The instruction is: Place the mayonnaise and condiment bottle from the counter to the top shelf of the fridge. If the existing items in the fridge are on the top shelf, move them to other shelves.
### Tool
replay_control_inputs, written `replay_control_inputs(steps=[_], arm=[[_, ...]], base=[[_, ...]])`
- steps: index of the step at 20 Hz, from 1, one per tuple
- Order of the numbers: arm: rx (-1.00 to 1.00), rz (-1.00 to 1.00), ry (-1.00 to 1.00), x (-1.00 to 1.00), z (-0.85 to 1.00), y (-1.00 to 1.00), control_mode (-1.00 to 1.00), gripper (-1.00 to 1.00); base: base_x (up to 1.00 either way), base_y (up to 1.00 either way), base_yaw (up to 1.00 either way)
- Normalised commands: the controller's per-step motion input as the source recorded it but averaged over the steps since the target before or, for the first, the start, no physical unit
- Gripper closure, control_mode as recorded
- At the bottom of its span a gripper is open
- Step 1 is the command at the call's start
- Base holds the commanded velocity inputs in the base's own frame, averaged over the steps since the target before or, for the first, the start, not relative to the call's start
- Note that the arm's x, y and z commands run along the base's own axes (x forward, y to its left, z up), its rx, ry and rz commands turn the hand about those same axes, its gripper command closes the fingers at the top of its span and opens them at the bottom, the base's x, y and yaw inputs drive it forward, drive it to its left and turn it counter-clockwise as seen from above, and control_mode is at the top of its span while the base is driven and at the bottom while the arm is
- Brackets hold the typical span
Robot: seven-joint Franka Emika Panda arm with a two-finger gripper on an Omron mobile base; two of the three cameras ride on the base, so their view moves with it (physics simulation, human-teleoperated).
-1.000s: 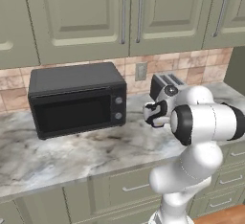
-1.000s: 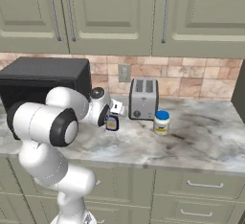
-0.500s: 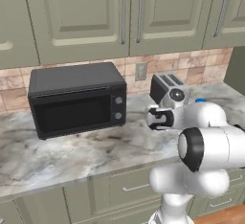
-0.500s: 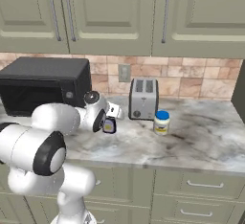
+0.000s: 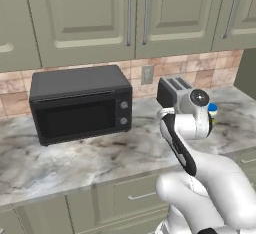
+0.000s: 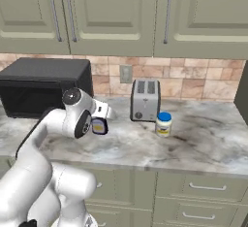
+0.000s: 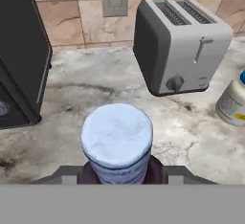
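The tool (image 6: 100, 124) grips the condiment bottle (image 7: 117, 144) (pale cap toward the camera) above the counter (image 6: 203, 143), left of the mayonnaise (image 6: 163, 123).

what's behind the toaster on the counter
Behind the toaster is the tan tiled backsplash, with a wall outlet just to its left. The toaster's own body hides the strip of counter and the wall base right behind it.

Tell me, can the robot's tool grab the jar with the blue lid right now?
Probably not yet. The tool already seems to hold the condiment bottle, so it looks full. The mayonnaise stands free on the counter beside the toaster.
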Motion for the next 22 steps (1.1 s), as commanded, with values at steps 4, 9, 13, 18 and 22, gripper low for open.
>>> replay_control_inputs(steps=[4, 9, 13, 18, 22], arm=[[0.0, 0.0, -0.04, -0.99, 1.0, 0.29, -1.0, 1.0], [0.02, 0.0, -0.04, -1.0, 1.0, 0.15, -1.0, 1.0], [0.11, 0.0, 0.0, -1.0, 1.0, 0.12, -1.0, 1.0], [0.08, 0.0, 0.0, -0.89, 0.57, 0.01, -1.0, 1.0], [0.0, 0.0, -0.03, -0.47, 0.0, 0.07, 1.0, 1.0]], base=[[0.0, 0.0, 0.0], [0.0, 0.0, 0.0], [0.0, 0.0, 0.0], [0.0, 0.0, 0.0], [-0.5, 0.2, 0.01]])
